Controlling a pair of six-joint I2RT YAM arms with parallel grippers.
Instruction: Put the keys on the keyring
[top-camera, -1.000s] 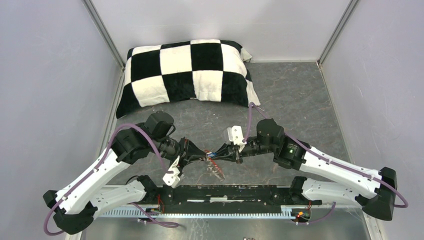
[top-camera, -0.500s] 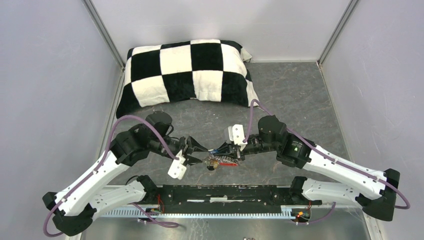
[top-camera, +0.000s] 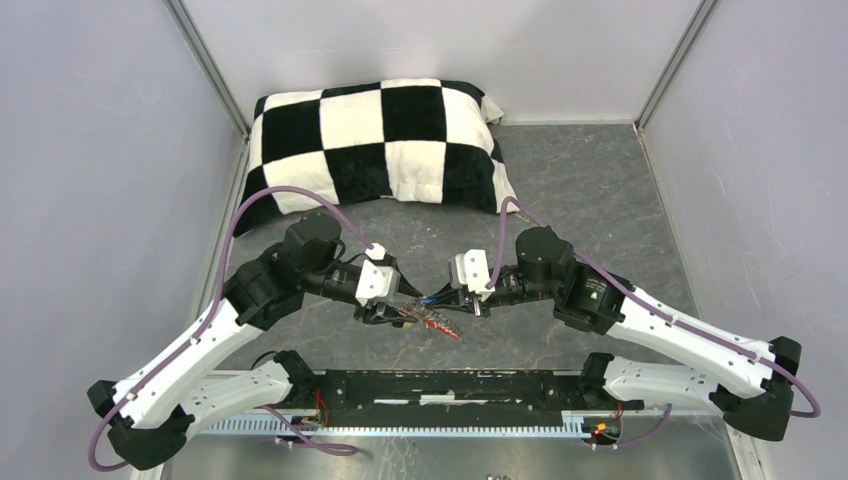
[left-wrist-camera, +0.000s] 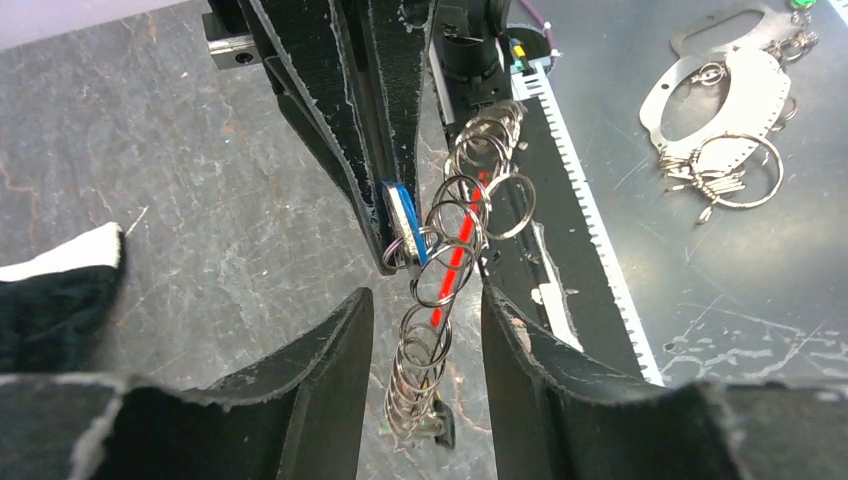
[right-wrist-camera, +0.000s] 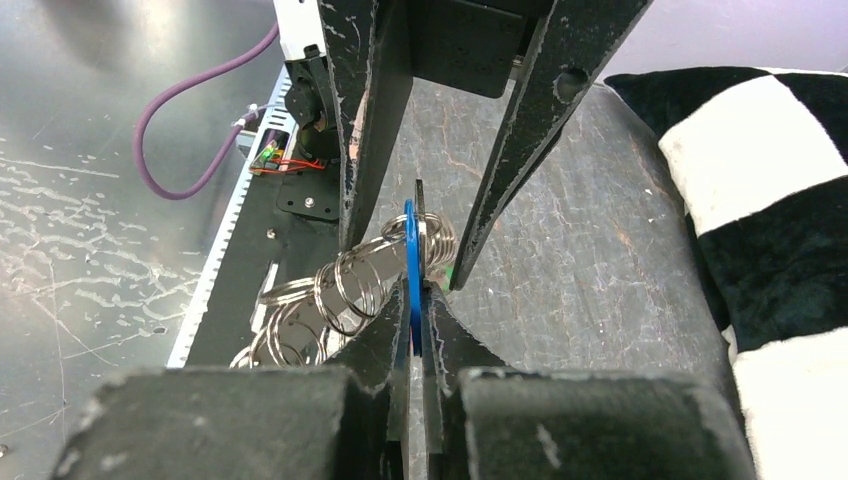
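Between the tips of my right claw sits the blue key, pinched shut edge-on. From it the keyring hangs, a red key among its loops. My left claw stands parted, one finger each side of the loops, a little room on both. Just beside runs the rail; bare tabletop lies beyond, pillow well back.

Beyond your left end effector and right end effector, you have a black-and-white checkered pillow lying on the grey marbled surface, well apart from both. On their near side runs a black rail, and past it a flat silvery plate with oval cut-outs lies on sheet metal.
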